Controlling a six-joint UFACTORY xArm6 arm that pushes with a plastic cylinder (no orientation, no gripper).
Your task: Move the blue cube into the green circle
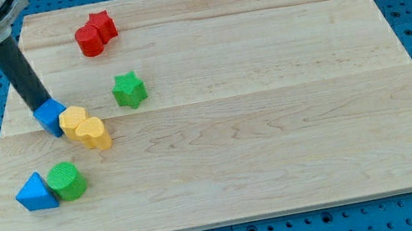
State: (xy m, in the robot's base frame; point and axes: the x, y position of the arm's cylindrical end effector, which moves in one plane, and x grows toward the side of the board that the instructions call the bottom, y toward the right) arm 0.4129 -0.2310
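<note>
No claw fitted. My tip [41,105] touches blue cube [50,117] from above-left; green circle [67,181] well below. Push barely begun.

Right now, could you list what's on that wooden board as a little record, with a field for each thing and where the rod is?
board: wooden, on a blue pegboard
my tip: at the blue cube's upper left edge
blue cube: at the view's left, touching the yellow blocks
yellow blocks: two, side by side, right of the cube
green circle: lower left, beside the blue triangle
green star: alone, right of the cube
red blocks: two, touching, at the top
</note>
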